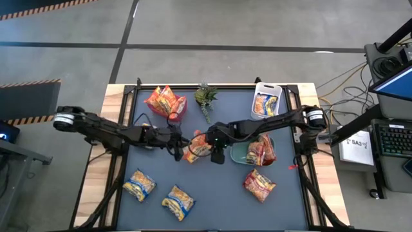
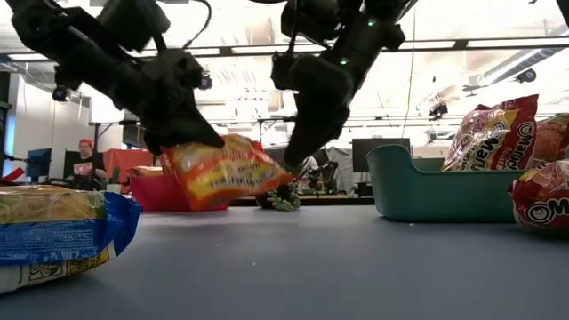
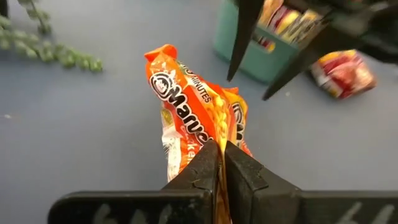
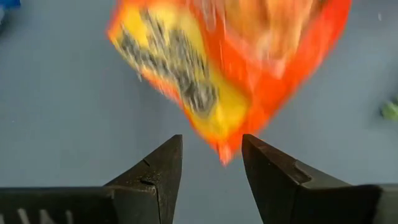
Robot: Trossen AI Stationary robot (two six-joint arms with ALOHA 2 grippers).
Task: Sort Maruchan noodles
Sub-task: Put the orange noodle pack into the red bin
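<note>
While both arms meet over the middle of the counter (image 1: 212, 193), the left claw (image 3: 221, 163) is clamped on one edge of an orange noodle packet (image 2: 222, 169) and holds it clear of the surface. In the left wrist view the two fingers press together with the packet's edge between them. The right claw (image 4: 211, 163) stands just beside the same packet, with its fingers apart and a corner of the packet hanging between them without being pinched.

Positions of the other items:
- Two yellow-and-blue packets (image 1: 140, 185) lie flat on the near left part of the counter, close to each other.
- A red packet (image 1: 259, 184) lies flat on the near right part, just beside a teal bin (image 2: 427, 191).
- The teal bin holds further red packets (image 1: 261, 152) standing on edge.
- A red bin (image 1: 180, 111) at the far left holds orange packets (image 1: 162, 100).
- A white bin (image 1: 275, 90) at the far right holds one yellow-and-blue packet (image 1: 264, 104).
- A small green plant (image 1: 205, 98) lies at the far edge between the red bin and the white bin.
</note>
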